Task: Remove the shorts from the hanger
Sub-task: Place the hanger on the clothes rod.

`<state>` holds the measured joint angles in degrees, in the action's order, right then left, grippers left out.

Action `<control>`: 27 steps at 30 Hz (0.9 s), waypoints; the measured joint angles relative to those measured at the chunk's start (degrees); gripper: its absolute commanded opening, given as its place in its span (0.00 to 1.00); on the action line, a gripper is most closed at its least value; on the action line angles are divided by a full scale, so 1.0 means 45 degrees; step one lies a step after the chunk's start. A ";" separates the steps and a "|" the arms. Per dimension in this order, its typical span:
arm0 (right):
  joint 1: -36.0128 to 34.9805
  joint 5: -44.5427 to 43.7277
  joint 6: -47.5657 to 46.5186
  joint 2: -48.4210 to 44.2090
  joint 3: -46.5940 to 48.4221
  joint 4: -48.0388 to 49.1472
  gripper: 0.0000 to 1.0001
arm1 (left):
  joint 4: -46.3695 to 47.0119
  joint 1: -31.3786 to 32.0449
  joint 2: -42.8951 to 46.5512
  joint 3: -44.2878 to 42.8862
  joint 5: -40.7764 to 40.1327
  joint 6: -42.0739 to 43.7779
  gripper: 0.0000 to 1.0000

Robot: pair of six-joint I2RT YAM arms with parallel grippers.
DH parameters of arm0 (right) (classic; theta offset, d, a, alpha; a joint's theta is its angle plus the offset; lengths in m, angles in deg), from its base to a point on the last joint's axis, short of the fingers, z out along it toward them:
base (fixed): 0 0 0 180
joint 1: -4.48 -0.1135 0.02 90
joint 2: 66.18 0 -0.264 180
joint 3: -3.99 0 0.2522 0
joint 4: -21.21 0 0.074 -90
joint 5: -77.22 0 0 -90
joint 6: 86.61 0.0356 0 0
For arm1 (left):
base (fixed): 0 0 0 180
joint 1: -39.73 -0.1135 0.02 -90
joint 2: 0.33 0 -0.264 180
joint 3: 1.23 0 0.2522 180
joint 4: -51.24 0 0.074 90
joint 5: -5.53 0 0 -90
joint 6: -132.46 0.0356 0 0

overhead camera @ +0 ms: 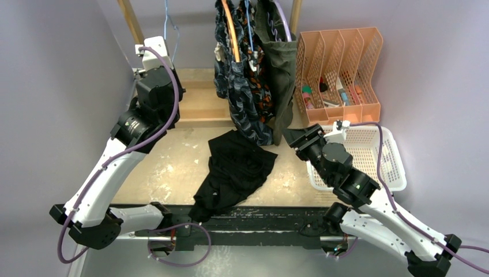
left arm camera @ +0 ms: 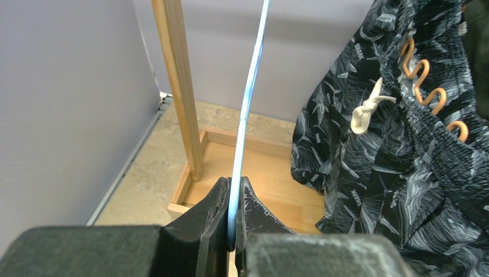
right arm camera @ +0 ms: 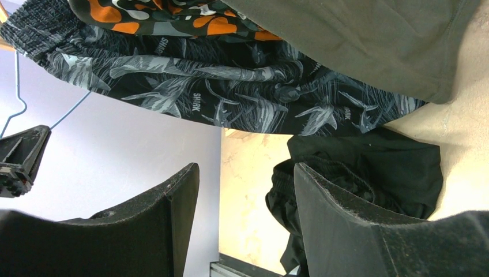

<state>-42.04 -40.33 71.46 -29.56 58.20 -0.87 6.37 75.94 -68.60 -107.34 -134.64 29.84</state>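
Note:
The plain black shorts (overhead camera: 233, 167) lie crumpled on the table, off any hanger, and also show in the right wrist view (right arm camera: 369, 167). Three pairs hang from the rack: the navy wavy-patterned shorts (overhead camera: 245, 109) (left arm camera: 392, 173) (right arm camera: 230, 86), the orange-blotch shorts (overhead camera: 262, 86) (right arm camera: 173, 14) and the olive green shorts (overhead camera: 282, 69) (right arm camera: 375, 40). My left gripper (overhead camera: 166, 39) (left arm camera: 234, 196) is shut on the thin wire of a bare blue hanger (left arm camera: 249, 98) left of the hanging pairs. My right gripper (overhead camera: 294, 137) (right arm camera: 247, 173) stands open and empty below the olive pair's hem.
A wooden rack post (left arm camera: 179, 86) rises from a wooden base (overhead camera: 202, 107). An orange hanger (left arm camera: 427, 75) threads the navy pair's waistband. An orange file organizer (overhead camera: 340, 69) and a white basket (overhead camera: 369, 156) stand at the right. Grey walls close in on both sides.

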 measured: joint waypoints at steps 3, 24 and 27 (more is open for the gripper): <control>0.0000 0.0000 0.0000 0.0000 0.0000 -0.0005 0.64 | 0.0141 -0.0165 0.0044 0.0262 0.0005 0.0024 0.00; 0.0000 0.0199 -0.0253 0.0291 0.0000 0.0015 0.66 | -0.1758 -0.1530 0.1787 0.2385 0.2001 -0.1938 0.62; 0.0000 0.0452 -0.0423 0.0568 0.0000 0.0073 0.67 | -0.2234 -0.1535 0.2293 0.2497 0.2195 -0.2317 0.67</control>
<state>-42.04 -38.30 69.56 -27.00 58.20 -0.54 -3.68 69.03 -58.28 -96.11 -124.76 19.41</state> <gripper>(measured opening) 0.653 0.624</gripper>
